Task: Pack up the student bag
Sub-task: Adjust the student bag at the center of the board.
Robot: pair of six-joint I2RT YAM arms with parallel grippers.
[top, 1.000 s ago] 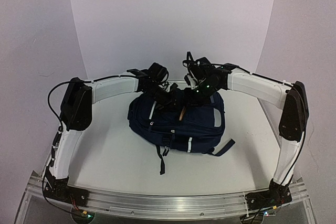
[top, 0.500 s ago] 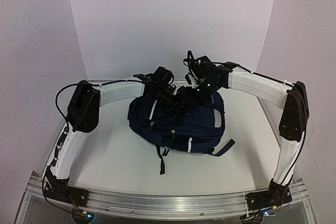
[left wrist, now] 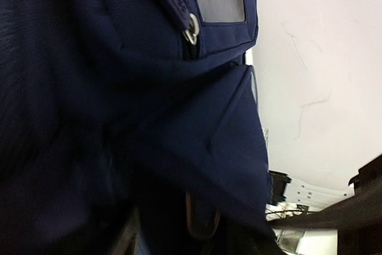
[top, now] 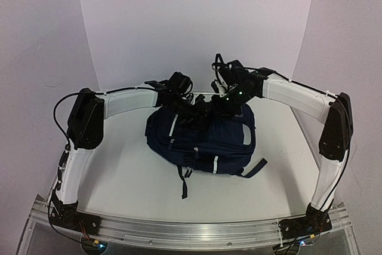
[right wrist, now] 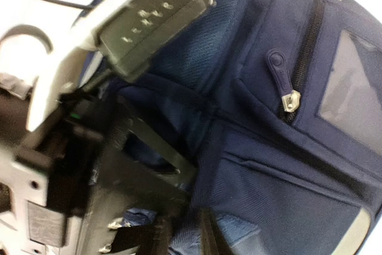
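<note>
The student bag [top: 203, 138], navy with grey stripes, lies flat mid-table with its top toward the back wall. Both grippers meet at its top rear edge. My left gripper [top: 192, 109] reaches into the bag's mouth; in the right wrist view its black jaws [right wrist: 143, 153] stand apart with dark fabric showing between them. My right gripper [right wrist: 182, 234] is open, with light blue lining between its fingers. Navy fabric [left wrist: 119, 117] fills the left wrist view, where a thin brown curved thing [left wrist: 200, 219] sits in the dark opening. A zipper pull [right wrist: 289, 100] hangs on the front pocket.
Black straps [top: 186, 177] trail from the bag toward the near edge, and another strap [top: 258, 168] sticks out at its right. The white table [top: 119, 177] ends at a metal rail [top: 191, 228] in front. A curved white backdrop [top: 197, 28] rises close behind the arms.
Both grippers have gone from shut to open. The orange-brown stick that stood out of the bag's top a second ago no longer shows from above. The left arm swung in, then back.
</note>
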